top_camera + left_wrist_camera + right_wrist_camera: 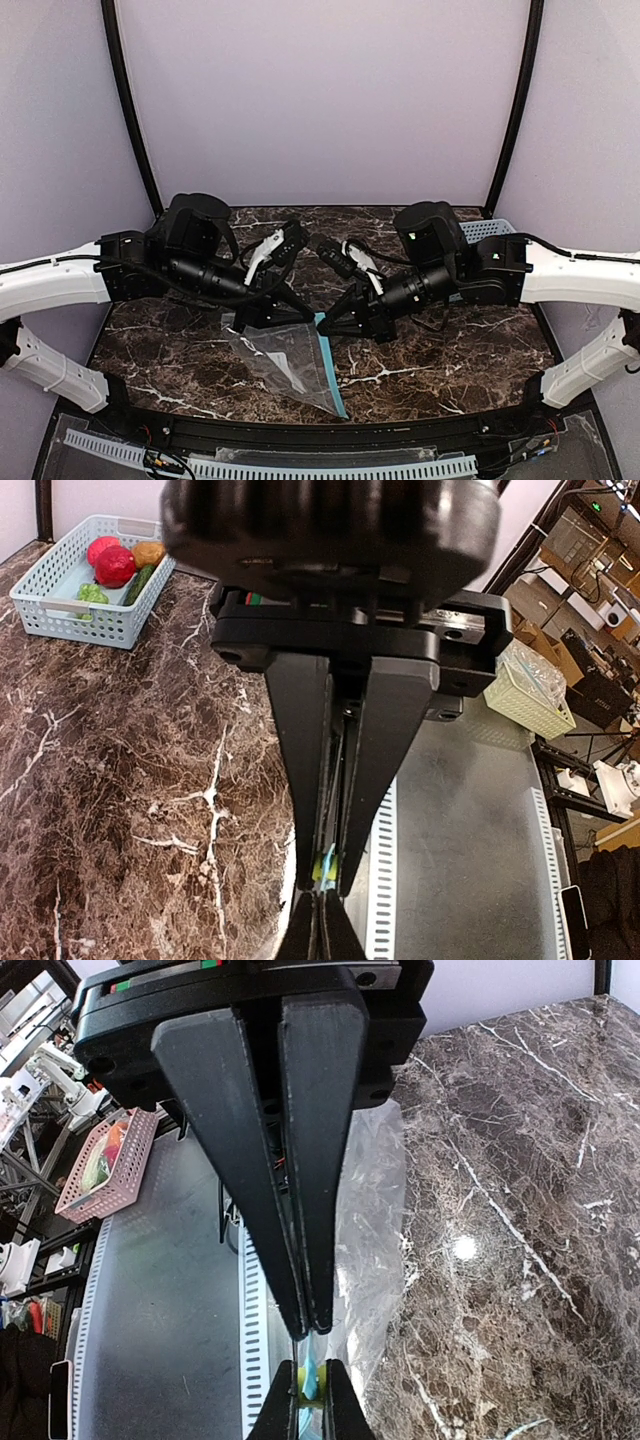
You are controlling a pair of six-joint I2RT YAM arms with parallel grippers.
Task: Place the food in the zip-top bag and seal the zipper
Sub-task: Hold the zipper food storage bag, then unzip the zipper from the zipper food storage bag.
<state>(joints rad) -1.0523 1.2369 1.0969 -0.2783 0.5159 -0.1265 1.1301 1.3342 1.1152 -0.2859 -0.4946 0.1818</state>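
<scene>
The clear zip-top bag (pixel 285 365) hangs from my grippers near the table's front, its teal-blue zipper (pixel 333 370) along the right edge. No food shows inside it. My left gripper (pixel 306 318) and right gripper (pixel 330 325) meet tip to tip at the zipper's far end. In the left wrist view my left gripper (pixel 325 880) is shut on the teal zipper (pixel 326 865). In the right wrist view my right gripper (pixel 310 1328) is shut on the bag's edge, with the zipper (pixel 310 1378) showing just past its tips and the bag (pixel 372 1230) beside them. The food (pixel 117 567) sits in a light-blue basket.
The light-blue basket (pixel 60 605) stands at the table's far right corner, partly hidden behind my right arm in the top view (pixel 488 229). A yellow basket (pixel 525 705) and a pink basket (pixel 105 1160) sit off the table beyond its front edge.
</scene>
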